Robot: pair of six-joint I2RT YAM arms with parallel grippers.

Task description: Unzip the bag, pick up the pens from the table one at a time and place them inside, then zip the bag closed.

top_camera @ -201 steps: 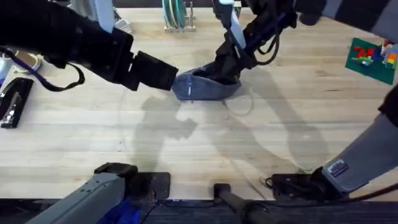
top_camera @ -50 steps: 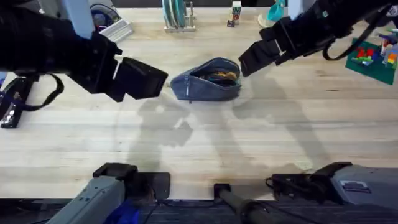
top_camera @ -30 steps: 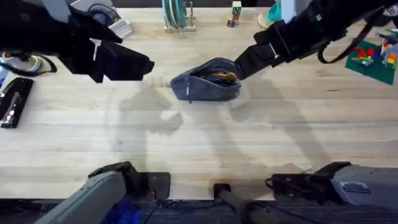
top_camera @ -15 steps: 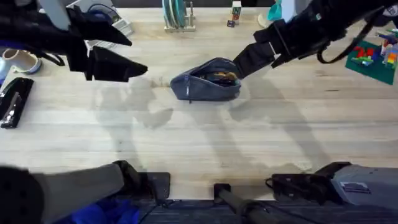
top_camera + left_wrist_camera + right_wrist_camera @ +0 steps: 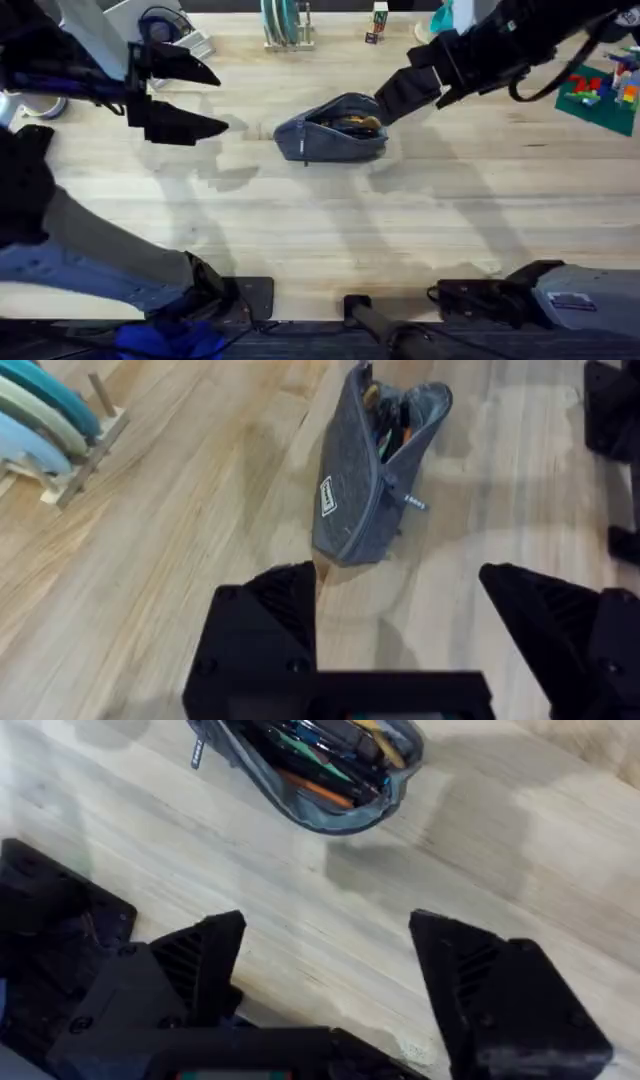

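Since the earlier overhead frames, left end effector (image 5: 200, 98) has drawn back toward the counter's left edge and now sits well apart from the bag (image 5: 333, 129); right end effector (image 5: 392, 100) has opened, lifted and shifted slightly rightward and hangs just beside the bag's right end. Bag itself has not shifted.

Bag lies on the counter (image 5: 330, 230) near the middle of the far half, long axis running roughly left–right, parallel to the far edge. Mouth gapes open along the top. Right wrist view shows the open slot w/ pens (image 5: 330, 760) already inside (dark and orange sticks); no loose pen seen on the bare wood. Zipper pull (image 5: 414, 502) sticks out from the bag's side in left wrist view.

Both end effectors stand apart, fingers (image 5: 268, 622) spread wide, nothing held; same for right fingers (image 5: 190, 970).

Judgement: remaining step looks like zip-up. Key relation: right arm is the nearer, at the bag's right end; left arm faces the bag's left end along its long axis but must travel back to brace it. Pull travel would run along that left–right axis.
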